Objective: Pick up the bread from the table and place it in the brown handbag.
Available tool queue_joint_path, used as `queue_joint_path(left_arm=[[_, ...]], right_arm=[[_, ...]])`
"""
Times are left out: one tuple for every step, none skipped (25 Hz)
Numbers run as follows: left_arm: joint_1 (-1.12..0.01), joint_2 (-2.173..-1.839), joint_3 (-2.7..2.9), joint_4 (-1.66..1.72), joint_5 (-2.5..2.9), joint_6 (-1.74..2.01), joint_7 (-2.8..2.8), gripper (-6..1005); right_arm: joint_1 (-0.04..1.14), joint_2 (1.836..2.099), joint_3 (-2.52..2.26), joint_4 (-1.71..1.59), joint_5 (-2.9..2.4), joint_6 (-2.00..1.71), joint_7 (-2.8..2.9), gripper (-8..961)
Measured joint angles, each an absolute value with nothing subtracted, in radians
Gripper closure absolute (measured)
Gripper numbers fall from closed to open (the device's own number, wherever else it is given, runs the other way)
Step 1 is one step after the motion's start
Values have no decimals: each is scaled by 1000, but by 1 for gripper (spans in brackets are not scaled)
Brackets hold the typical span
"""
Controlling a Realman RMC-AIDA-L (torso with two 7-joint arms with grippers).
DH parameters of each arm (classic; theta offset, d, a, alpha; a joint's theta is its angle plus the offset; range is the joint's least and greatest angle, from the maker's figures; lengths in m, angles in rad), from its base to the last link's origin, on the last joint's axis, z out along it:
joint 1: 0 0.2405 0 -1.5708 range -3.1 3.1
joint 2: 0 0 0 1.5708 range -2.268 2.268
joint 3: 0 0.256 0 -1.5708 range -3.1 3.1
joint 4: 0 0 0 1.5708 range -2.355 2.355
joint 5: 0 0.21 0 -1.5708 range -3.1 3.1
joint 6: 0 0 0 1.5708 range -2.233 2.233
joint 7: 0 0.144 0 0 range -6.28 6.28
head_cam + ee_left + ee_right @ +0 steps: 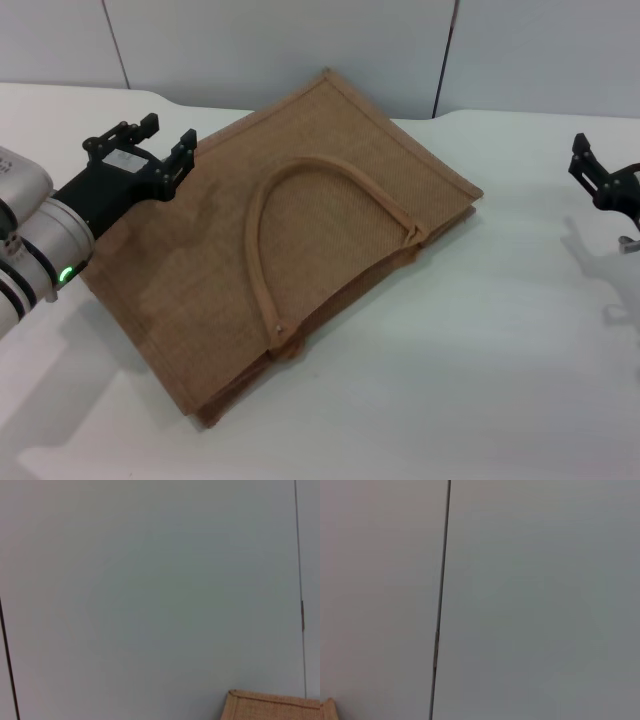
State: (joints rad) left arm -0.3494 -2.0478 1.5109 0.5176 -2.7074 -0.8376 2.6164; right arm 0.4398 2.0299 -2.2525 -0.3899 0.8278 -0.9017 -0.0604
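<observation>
While the brown handbag lies flat and askew on the white counter, its thin loop handle arched across the upper face, the left tool hovers at the bag's left corner with fingers spread and nothing between them. The right tool sits well apart at the counter's right edge; it is spread wide open. No bread shows in any view; the left wrist view catches only a bag corner against a grey wall panel.
</observation>
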Motion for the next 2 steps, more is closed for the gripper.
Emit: queue_joint_path(left_arm=[[-350, -2048, 1511, 517, -2707, -838, 2616, 478], [-350, -2048, 1511, 517, -2707, -838, 2616, 478]], right_arm=[[440, 2030, -2252, -390, 828, -902, -60, 69], [441, 2030, -2251, -390, 828, -902, -60, 69]])
